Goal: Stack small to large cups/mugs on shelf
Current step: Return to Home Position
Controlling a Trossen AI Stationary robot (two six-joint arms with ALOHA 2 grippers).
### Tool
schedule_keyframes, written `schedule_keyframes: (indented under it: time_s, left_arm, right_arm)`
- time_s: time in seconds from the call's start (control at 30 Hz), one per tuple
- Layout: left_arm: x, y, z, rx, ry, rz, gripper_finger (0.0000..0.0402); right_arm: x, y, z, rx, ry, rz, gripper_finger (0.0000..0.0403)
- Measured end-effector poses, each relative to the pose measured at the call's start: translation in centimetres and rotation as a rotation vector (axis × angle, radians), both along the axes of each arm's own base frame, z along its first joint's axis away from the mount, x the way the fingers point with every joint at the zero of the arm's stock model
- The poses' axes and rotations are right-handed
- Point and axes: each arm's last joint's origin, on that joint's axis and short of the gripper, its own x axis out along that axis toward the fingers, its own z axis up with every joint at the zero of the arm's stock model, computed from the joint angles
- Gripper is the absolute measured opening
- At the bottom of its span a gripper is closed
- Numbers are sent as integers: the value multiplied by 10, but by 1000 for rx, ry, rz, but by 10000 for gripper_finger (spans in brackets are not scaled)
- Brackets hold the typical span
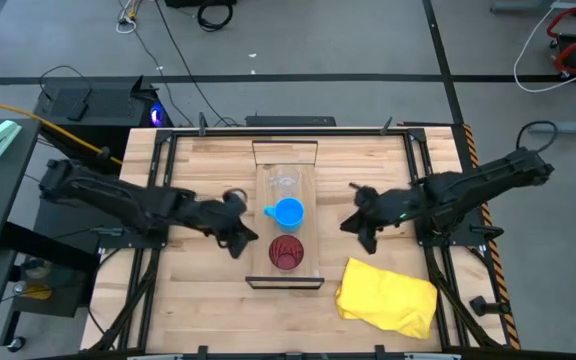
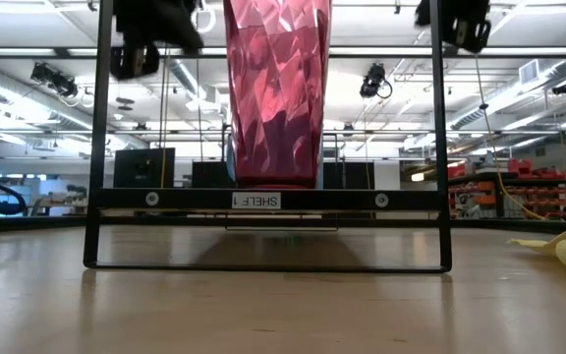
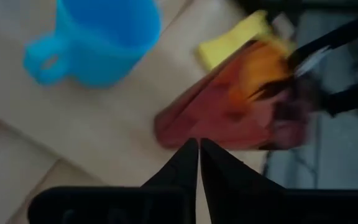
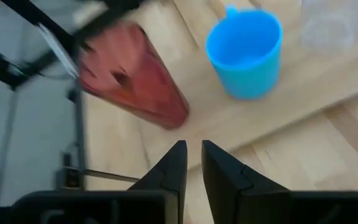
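Three cups stand upright in a row on the light-wood shelf (image 1: 286,225): the clear cup (image 1: 284,183) at the far end, the blue mug (image 1: 288,212) in the middle with its handle toward the left, the dark red cup (image 1: 286,253) at the near end. My left gripper (image 1: 240,238) hovers left of the shelf, beside the red cup (image 3: 229,106), fingers shut and empty. My right gripper (image 1: 363,228) hovers right of the shelf, fingers nearly closed and empty. The red cup (image 4: 132,74), blue mug (image 4: 246,53) and clear cup (image 4: 331,25) show in the right wrist view.
A crumpled yellow cloth (image 1: 388,295) lies on the table at the near right. Dark metal brackets (image 2: 268,200) carry the shelf above the tabletop. Black frame rails (image 1: 158,190) run along the table's left and right sides.
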Motion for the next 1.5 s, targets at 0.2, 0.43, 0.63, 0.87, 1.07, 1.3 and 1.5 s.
schedule_keyframes:
  time_s: [0.2, 0.43, 0.63, 0.87, 1.07, 1.3, 1.5]
  left_arm:
    - [-35, 18, 44, 96, -211, -13, 18]
    - [-72, 27, 74, 72, -378, 5, 27]
    - [-87, 30, 83, 65, -437, 10, 28]
    - [-93, 31, 81, 169, -421, -44, 18]
    - [-112, 39, 93, 266, -509, -35, 26]
    - [-156, 47, 107, 340, -657, -41, 36]
    - [-173, 48, 93, 351, -863, -64, 31]
  right_arm:
    - [-36, -11, 35, 51, -201, -13, 56]
    - [-80, -25, 62, 120, -377, -28, 56]
    - [-103, -32, 71, 157, -459, -33, 56]
    - [-105, -33, 77, 131, -518, -11, 56]
    - [-120, -38, 92, 53, -691, 35, 56]
    - [-175, -56, 94, 34, -904, -16, 56]
    - [-202, -62, 72, 62, -1182, 41, 56]
